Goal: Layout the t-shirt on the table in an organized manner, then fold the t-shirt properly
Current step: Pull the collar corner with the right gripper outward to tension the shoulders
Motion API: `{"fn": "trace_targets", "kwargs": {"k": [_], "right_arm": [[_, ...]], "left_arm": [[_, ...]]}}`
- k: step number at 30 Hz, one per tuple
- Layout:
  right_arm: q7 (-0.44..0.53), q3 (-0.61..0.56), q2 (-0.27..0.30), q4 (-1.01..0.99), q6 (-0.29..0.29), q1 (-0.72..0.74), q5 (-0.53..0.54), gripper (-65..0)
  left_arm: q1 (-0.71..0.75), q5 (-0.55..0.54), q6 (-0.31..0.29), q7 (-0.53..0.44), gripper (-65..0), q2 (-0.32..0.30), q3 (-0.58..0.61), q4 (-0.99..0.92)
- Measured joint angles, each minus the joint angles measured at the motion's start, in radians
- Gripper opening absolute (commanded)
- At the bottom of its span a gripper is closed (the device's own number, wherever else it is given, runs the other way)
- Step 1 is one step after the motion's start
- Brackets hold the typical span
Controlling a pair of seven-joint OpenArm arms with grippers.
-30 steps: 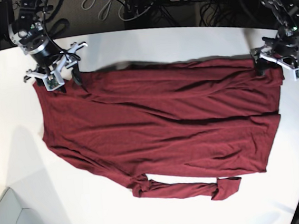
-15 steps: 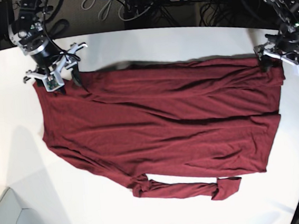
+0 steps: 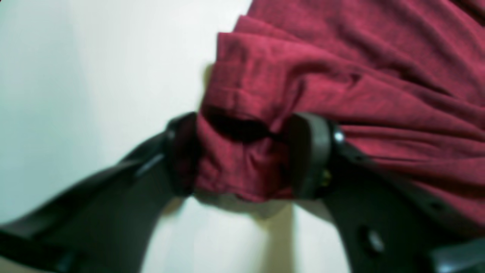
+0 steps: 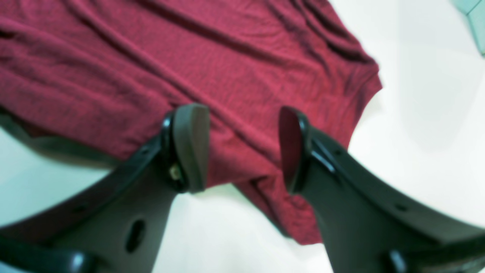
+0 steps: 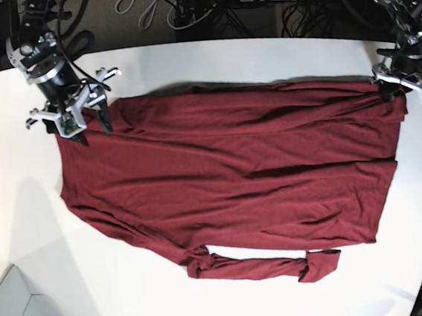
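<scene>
In the base view, going left to right, the right gripper (image 5: 80, 118) sits at the upper left corner of the dark maroon-red, thin jersey long-sleeved t-shirt (image 5: 228, 179), which lies spread across the large glossy white table (image 5: 187, 63). One long sleeve trails along the near edge, bunched into a knot at its shoulder end. At the far right, the left gripper (image 5: 402, 83) meets the shirt's upper right corner, close to the table's curved edge.

The right wrist view shows what the base view cannot: the right gripper (image 4: 242, 148) has its two dark fingers (image 4: 191, 146) standing well apart over the cloth's corner, the fabric lying flat between them and not pinched. The shirt's edge runs just under the fingertips, with white table beyond.

The left wrist view, blurred, shows the left gripper (image 3: 246, 155) with a bunched fold of the shirt's hem filling the gap between its fingers (image 3: 308, 155); both fingers are still closing around the cloth, so it does not grip the t-shirt (image 3: 341, 76) yet.

Compared with a second ago, the top edge of the shirt lies about where it was, the left gripper has moved up and outward with the corner, and the right gripper has shifted slightly up and to the left.
</scene>
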Motion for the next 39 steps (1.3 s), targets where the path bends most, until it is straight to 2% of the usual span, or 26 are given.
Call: {"fn": "trace_targets", "kwargs": {"k": [3,9,17,19,22,28,34,39], "right_arm": [[0.000,0.000,0.000,0.012,0.000,-0.002,0.000,-34.7],[0.000,-0.016,-0.005,0.013,0.000,-0.020,0.002,-34.7],[-0.008,-0.151,-0.019,0.011,-0.001,-0.076,0.002,-34.3],[-0.039,-0.187,-0.018,0.011,-0.001,-0.080,0.002,-34.3],[-0.121,-0.251,-0.016,0.008,0.000,-0.080,0.002,-34.3],[-0.174,-0.339,-0.016,0.000,-0.001,-0.111,0.003,-34.4],[-0.160,-0.346,-0.016,-0.164,0.000,-0.091,0.003,-34.4],[-0.112,-0.344,-0.017,-0.203,-0.002,-0.071,0.014,-34.4]], "left_arm": [[0.002,-0.002,0.000,-0.003,-36.8,0.002,0.000,0.000],[0.003,-0.006,0.000,-0.003,-47.2,0.002,0.000,-0.001],[0.001,-0.017,-0.004,-0.002,-60.6,0.003,0.002,-0.002],[-0.004,-0.017,-0.006,0.002,-65.0,0.005,0.002,-0.003],[-0.017,-0.009,-0.005,0.016,-64.5,0.005,0.002,-0.003],[-0.018,-0.008,-0.008,0.024,-64.7,0.002,0.003,0.001],[-0.017,-0.009,-0.008,0.020,-64.7,0.002,0.003,0.001],[-0.018,-0.008,-0.008,0.021,-64.7,0.002,0.003,0.001]]}}
